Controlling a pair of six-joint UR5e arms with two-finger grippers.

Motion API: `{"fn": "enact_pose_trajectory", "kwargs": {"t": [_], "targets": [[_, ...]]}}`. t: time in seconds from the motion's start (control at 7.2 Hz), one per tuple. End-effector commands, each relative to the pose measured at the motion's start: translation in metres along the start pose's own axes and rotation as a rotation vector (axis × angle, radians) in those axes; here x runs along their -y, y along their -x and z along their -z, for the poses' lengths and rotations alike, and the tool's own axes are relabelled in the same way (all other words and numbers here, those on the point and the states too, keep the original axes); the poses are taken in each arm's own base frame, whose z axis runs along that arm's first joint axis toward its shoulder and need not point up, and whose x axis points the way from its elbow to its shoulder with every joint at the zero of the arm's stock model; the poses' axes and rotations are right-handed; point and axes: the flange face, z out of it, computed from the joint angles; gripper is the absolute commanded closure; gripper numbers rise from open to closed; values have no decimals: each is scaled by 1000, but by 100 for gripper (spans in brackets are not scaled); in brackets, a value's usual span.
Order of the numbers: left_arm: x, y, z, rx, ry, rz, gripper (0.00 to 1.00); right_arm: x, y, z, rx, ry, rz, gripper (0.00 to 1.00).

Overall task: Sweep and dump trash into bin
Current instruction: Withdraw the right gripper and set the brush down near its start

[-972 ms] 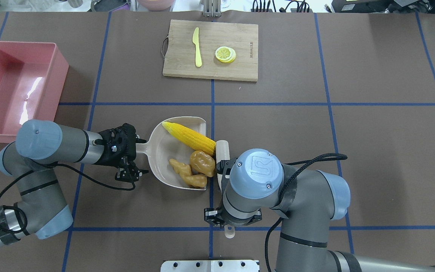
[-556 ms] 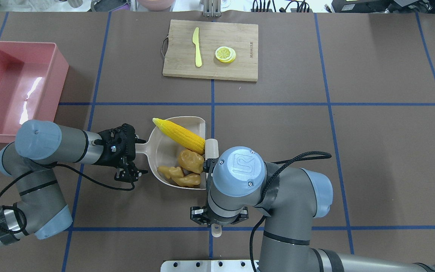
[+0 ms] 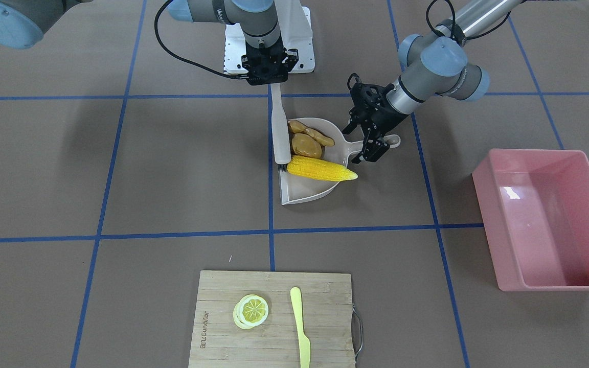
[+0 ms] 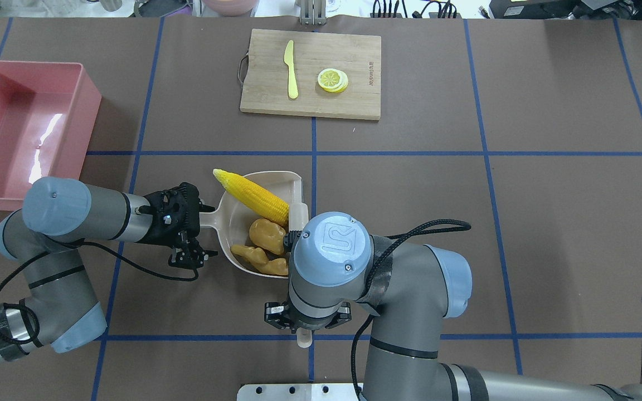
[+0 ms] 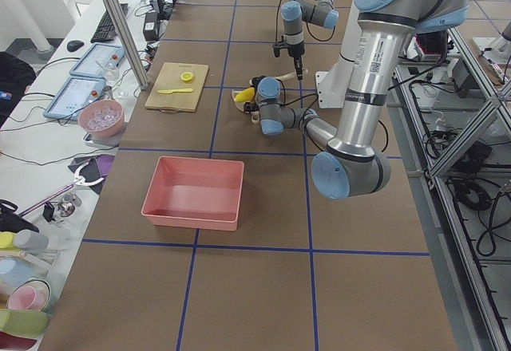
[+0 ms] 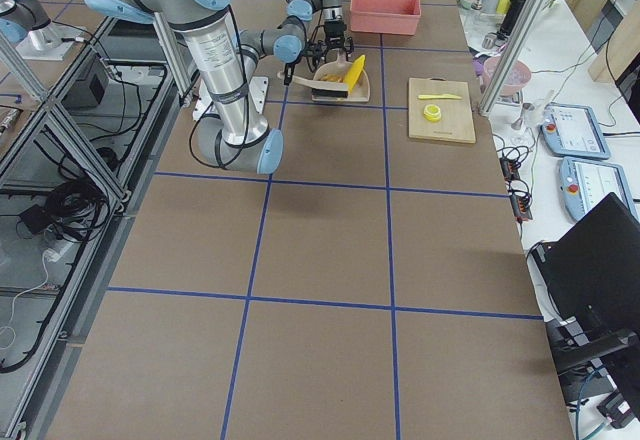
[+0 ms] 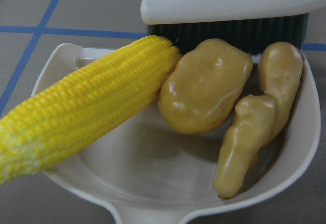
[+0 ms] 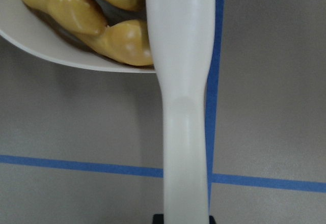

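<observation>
The yellow corn cob (image 4: 251, 193), brown potato (image 4: 266, 235) and tan ginger root (image 4: 259, 260) lie in the beige dustpan (image 4: 236, 220). The corn's tip overhangs the pan's left rim. My left gripper (image 4: 190, 221) is open around the dustpan's handle. My right gripper (image 4: 305, 328) is shut on the white brush (image 4: 298, 214). The brush's bristles press against the trash at the pan's mouth, as the left wrist view shows for the brush (image 7: 229, 2), corn (image 7: 86, 107), potato (image 7: 204, 91) and ginger (image 7: 254, 127). The pink bin (image 4: 84, 128) stands empty at far left.
A wooden cutting board (image 4: 354, 55) at the far middle holds a yellow knife (image 4: 291, 69) and a lemon slice (image 4: 332, 79). A white mounting plate (image 4: 310, 391) sits at the near edge. Blue tape lines cross the brown table.
My right arm has moved left with the brush, pushing corn, potato and ginger deeper into the dustpan. The corn's tip has slid out past the pan's rim. The left arm has held still.
</observation>
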Motion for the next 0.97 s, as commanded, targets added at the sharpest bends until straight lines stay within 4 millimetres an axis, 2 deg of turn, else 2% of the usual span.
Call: {"fn": "enact_pose_trajectory", "kwargs": {"t": [0.0, 0.14, 0.28, 0.69, 0.83], "targets": [[1, 0, 0, -1, -2, -1, 4, -6, 1, 13, -18, 6, -15, 100], [1, 0, 1, 1, -6, -3, 4, -12, 3, 28, -25, 9, -20, 100], [3, -1, 3, 1, -10, -3, 5, -14, 5, 31, -17, 7, -16, 100], [2, 0, 2, 2, -9, -2, 32, -23, -5, 43, -37, 27, -26, 100], [2, 0, 2, 2, -9, -2, 35, -24, -18, 57, -50, 20, -28, 100]]}}
